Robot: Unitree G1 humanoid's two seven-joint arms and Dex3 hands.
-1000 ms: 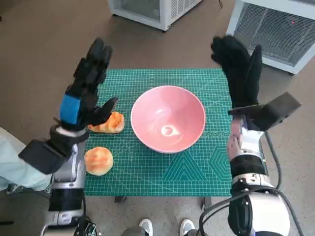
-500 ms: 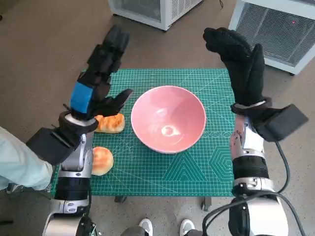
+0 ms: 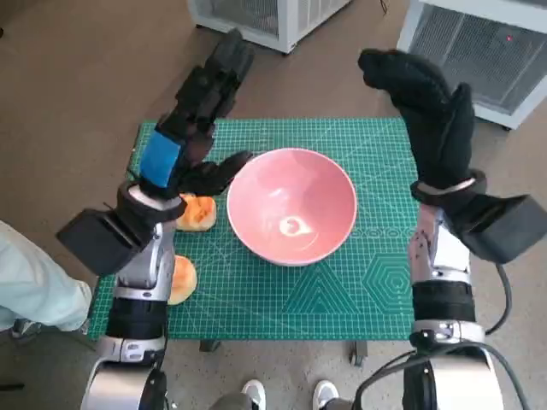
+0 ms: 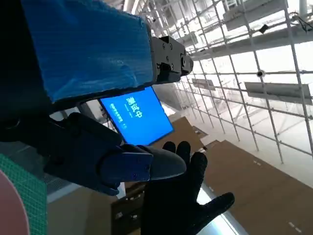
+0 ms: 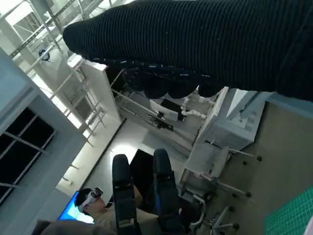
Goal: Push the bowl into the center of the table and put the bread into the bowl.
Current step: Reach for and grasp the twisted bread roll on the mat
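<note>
A pink bowl [image 3: 291, 205] stands near the middle of the green cutting mat [image 3: 342, 290]. Two pieces of bread lie left of it: one [image 3: 198, 213] close to the bowl, half hidden by my left hand, and a round one [image 3: 180, 278] nearer the front edge, partly behind my left forearm. My left hand [image 3: 192, 128] is raised above the mat's left side, fingers spread, holding nothing. My right hand [image 3: 425, 107] is raised over the mat's far right corner, fingers apart and empty. In the left wrist view my right hand [image 4: 183, 205] shows beyond my left hand's black fingers [image 4: 142, 164].
White appliances stand on the floor beyond the table, one at the back [image 3: 265, 17] and one at the back right [image 3: 479, 47]. A person's pale sleeve [image 3: 34, 290] is at the left edge. Shoes [image 3: 286, 395] show below the table's front. A person sits in the right wrist view [image 5: 105, 208].
Both hands have risen and moved farther from me; the left hand has also shifted right, toward the bowl. The bowl and bread have not moved.
</note>
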